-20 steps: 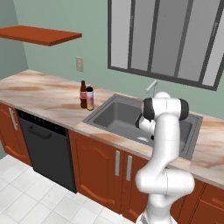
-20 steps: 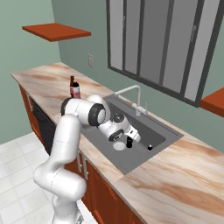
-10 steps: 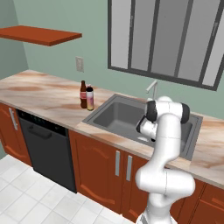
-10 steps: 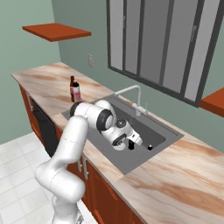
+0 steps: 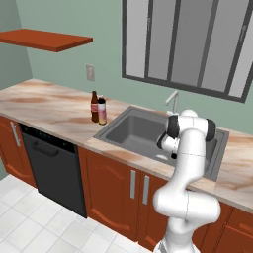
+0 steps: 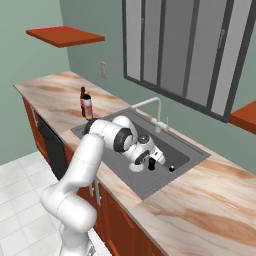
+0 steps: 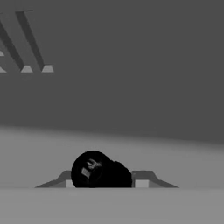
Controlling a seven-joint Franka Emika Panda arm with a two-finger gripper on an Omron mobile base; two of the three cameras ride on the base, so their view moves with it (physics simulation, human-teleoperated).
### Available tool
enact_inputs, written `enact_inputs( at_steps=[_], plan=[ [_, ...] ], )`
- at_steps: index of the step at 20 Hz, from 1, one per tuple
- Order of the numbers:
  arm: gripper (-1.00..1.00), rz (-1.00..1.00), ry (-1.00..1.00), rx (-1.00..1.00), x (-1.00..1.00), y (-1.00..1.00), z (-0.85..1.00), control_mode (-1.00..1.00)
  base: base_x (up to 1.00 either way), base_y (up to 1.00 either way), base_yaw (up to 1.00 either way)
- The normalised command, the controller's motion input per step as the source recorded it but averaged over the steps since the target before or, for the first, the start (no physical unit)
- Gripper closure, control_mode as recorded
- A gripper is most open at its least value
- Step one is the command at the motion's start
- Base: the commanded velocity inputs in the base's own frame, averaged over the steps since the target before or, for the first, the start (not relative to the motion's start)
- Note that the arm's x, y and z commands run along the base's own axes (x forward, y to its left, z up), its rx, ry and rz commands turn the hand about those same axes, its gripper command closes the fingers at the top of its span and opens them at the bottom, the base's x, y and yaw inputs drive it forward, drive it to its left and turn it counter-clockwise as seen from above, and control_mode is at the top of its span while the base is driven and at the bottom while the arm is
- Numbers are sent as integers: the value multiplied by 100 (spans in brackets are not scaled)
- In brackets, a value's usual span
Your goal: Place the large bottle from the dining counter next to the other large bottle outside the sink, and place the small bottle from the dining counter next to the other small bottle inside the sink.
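Observation:
My gripper reaches down into the grey steel sink and is shut on the small bottle, a short black one. In the hand view the small bottle points end-on at me between the fingertips, low over the basin floor. A second small black object sits in the basin just right of it. On the worktop left of the sink the pink-and-yellow large bottle stands right beside the dark brown other large bottle. The dining counter is out of view.
A curved silver tap rises behind the basin. A black dishwasher front and wooden cabinet doors sit under the marbled worktop. A red shelf hangs on the left wall, and a window is above the sink.
The hand has sunk lower into the sink with the small bottle, and the arm's elbow has swung a little to the right. The bottles on the worktop have not moved.

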Motion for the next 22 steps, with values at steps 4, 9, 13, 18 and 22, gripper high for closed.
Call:
enact_inputs(
  at_steps=[4,9,13,18,22],
  plan=[
    [100,-2,0,0,4,-6,-28,-100,0,0,0],
    [100,0,0,0,-10,-1,-34,-100,0,0,0],
    [100,0,0,0,-9,0,-40,-100,0,0,0],
    [100,0,0,0,-10,-3,-49,-100,0,0,0],
    [100,0,0,0,-29,-1,-56,-100,0,0,0]
  ],
)
